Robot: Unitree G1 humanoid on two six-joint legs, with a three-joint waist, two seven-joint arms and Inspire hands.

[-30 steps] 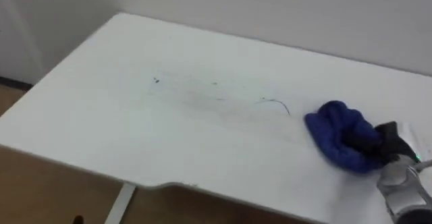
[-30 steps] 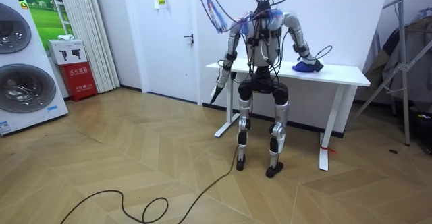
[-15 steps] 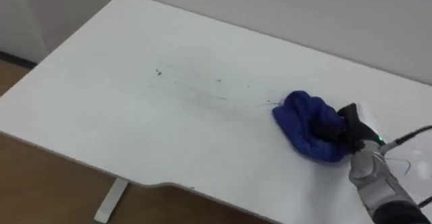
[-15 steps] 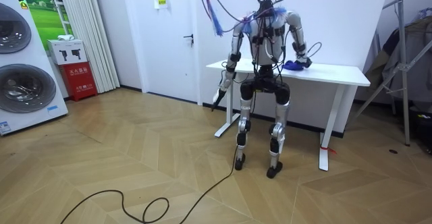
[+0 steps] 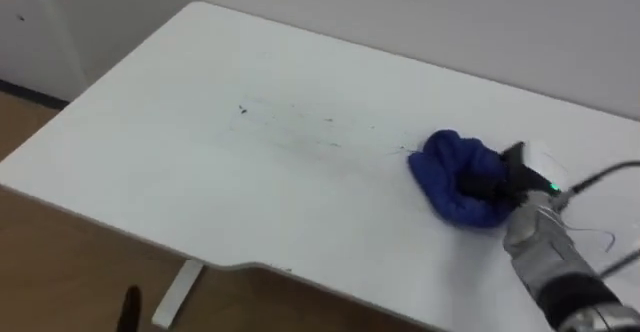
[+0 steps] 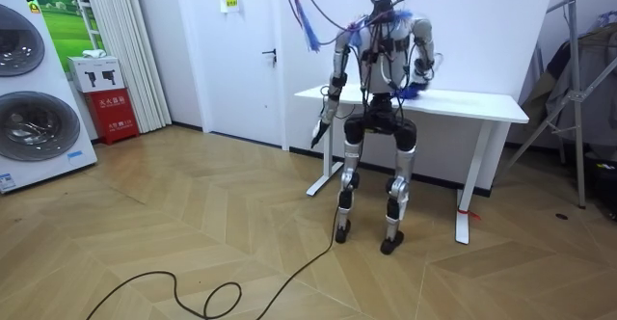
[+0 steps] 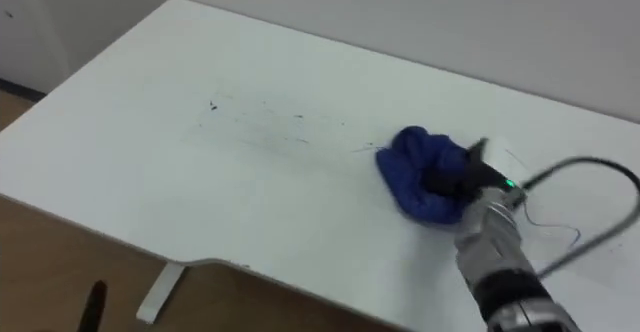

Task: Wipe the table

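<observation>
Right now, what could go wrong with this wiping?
The crumpled blue cloth is bunched small in the right hand, so one pass may miss some of the thin dark marks spread across the white table. It could also just smear them leftward.

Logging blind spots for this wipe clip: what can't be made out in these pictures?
- The table under the blue cloth: covered by cloth and right hand, eye views.
- Table's right end: cut off by the eye views' edge.
- The faint marks: too thin to tell ink from scratches.
- The left hand: too small in room view.
</observation>
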